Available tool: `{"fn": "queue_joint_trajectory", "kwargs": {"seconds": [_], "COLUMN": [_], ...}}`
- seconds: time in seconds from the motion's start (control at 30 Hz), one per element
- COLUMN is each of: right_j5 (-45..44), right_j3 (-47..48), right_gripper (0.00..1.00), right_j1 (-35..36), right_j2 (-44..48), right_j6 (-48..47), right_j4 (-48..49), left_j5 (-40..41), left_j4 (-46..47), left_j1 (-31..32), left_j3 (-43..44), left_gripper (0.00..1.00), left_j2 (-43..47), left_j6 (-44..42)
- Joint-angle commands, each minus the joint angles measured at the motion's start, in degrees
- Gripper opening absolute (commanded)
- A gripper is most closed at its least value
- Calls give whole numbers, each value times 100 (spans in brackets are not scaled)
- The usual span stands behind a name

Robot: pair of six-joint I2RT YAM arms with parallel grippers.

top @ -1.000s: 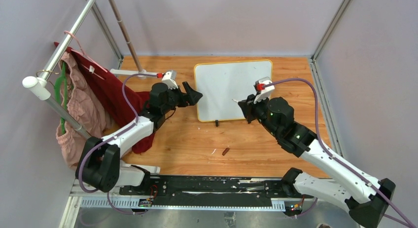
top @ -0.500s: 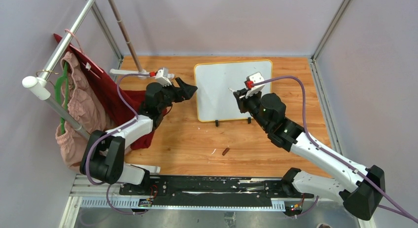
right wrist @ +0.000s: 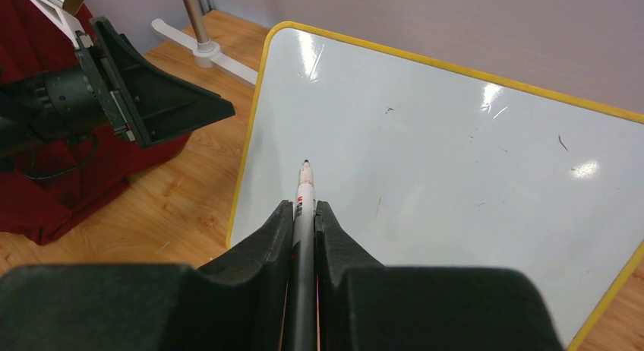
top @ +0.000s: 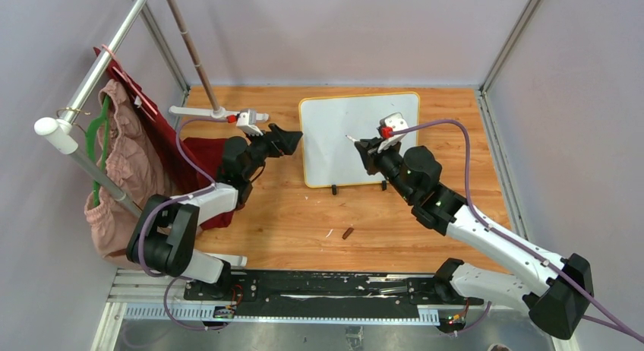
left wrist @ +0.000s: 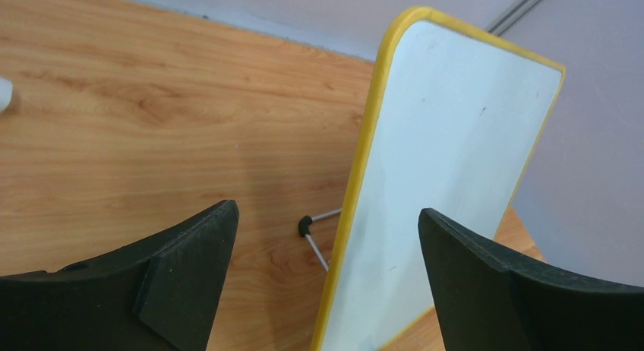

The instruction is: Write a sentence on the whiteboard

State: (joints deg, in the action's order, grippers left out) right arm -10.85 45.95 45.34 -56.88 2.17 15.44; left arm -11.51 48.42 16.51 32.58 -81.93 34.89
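The whiteboard (top: 380, 119), white with a yellow rim, stands tilted at the back middle of the table. It carries no sentence, only a few faint specks (right wrist: 389, 109). My right gripper (top: 364, 147) is over the board's middle, shut on a grey-white marker (right wrist: 305, 188). The marker's tip points at the board's left half; I cannot tell whether it touches. My left gripper (top: 292, 138) is open at the board's left edge. In the left wrist view the yellow rim (left wrist: 364, 176) lies between the wide-apart jaws (left wrist: 326, 210), touching neither.
A small brown cap (top: 347, 233) lies on the wood in front of the board. Two black feet (top: 334, 189) prop the board's near edge. Red cloth (top: 201, 157) and a pink garment (top: 125, 161) hang from a metal rack (top: 99, 62) on the left.
My right gripper has carried the marker left and farther back over the board. The left gripper has shifted back along the board's left edge and its jaws have spread a little wider.
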Motion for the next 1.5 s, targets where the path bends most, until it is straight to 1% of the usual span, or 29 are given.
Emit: {"fn": "queue_joint_trajectory", "kwargs": {"seconds": [0.0, 0.1, 0.2, 0.27, 0.3, 0.37, 0.47, 0.57, 0.63, 0.73, 0.93, 1.07, 1.17, 1.27, 1.47], "right_j5": [22, -116, -176, -194, -218, -263, -295, -271, -205, -13, 55, 95, 131, 110, -41], "right_j3": [105, 166, 111, 155, 162, 132, 107, 77, 42, -4, 102, 98, 117, 195, 345], "right_gripper": [10, 11, 9, 8, 6, 3, 0, 0, 0, 0, 0, 0, 0, 0, 0], "right_j1": [-66, -63, -65, -66, -61, -61, -61, -53, -45, -20, 110, 154, 188, 243, 387], "right_j2": [-33, -147, -262, -356, -402, -455, -589, -730, -806, -919, -1191, -1253, -1322, -1435, -1680], "right_j6": [-57, -188, -197, -192, -191, -192, -314, -374, -376, -418, -565, -538, -501, -521, -679], "right_j4": [170, 257, 508, 515, 531, 653, 841, 961, 1088, 1353, 1636, 1806, 1903, 1902, 1990], "left_j5": [-83, -408, -680, -1106, -1221, -1230, -1119, -1150, -1063, -1057, -1234, -1527, -1793, -1965, -1970], "left_j4": [663, 921, 1055, 1182, 1400, 1708, 1741, 1956, 1877, 1480, 1470, 892, 621, 594, 863], "left_j1": [-49, -109, -155, -237, -251, -289, -340, -342, -342, -342, -342, -342, -342, -342, -342], "left_j3": [265, 282, 249, 189, 81, -148, -305, -405, -405, -282, -190, 168, 404, 377, 187], "left_gripper": [94, 95, 95, 96, 97, 100, 100, 98, 96, 91, 84, 84, 84, 84, 82], "left_j2": [-198, -383, -568, -661, -715, -784, -820, -860, -888, -1009, -1154, -972, -1009, -1105, -1313], "left_j6": [-172, 29, 436, 518, 549, 650, 677, 684, 658, 591, 731, 485, 269, 193, 211]}}
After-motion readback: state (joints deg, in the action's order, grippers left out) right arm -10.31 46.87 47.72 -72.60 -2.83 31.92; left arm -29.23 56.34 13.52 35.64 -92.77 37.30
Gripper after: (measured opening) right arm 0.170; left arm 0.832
